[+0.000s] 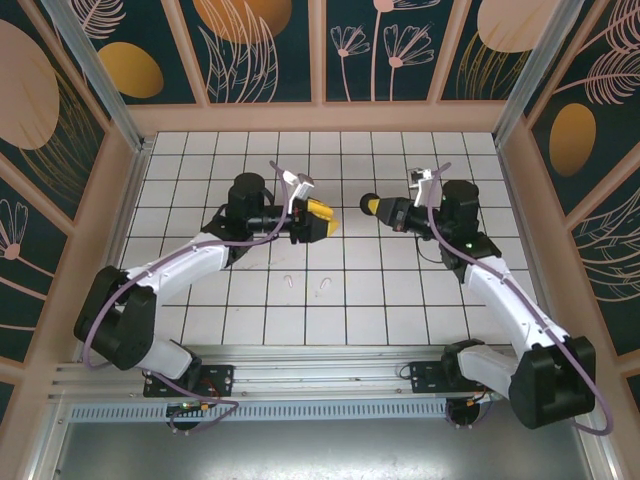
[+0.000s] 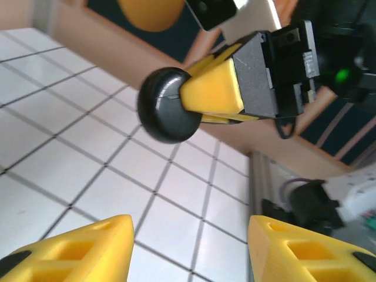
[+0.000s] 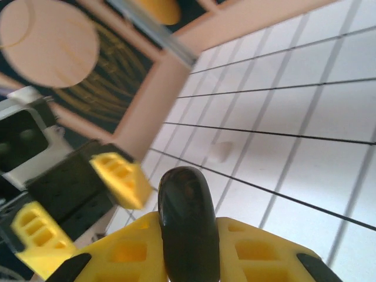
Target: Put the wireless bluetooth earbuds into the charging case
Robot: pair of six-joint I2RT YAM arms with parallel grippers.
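The charging case [image 1: 368, 204] is a glossy black rounded shell, held above the tiles in the middle of the floor. My right gripper [image 1: 374, 206] is shut on it; the case [image 3: 187, 220] stands edge-on between its yellow fingers [image 3: 258, 252]. My left gripper [image 1: 326, 221] faces it from the left, open and holding nothing, a short gap away. From the left wrist the case [image 2: 167, 106] hangs ahead of the spread left gripper [image 2: 191, 247]. Two white earbuds [image 1: 290, 279] [image 1: 328, 288] lie on the tiles below the grippers.
White tiled floor [image 1: 400, 300] is ringed by a wooden frame with patterned panels [image 1: 320, 115]. Both arm bases are bolted to the metal rail [image 1: 320, 385] at the near edge. The left gripper's fingers [image 3: 120, 179] show blurred to the left of the case.
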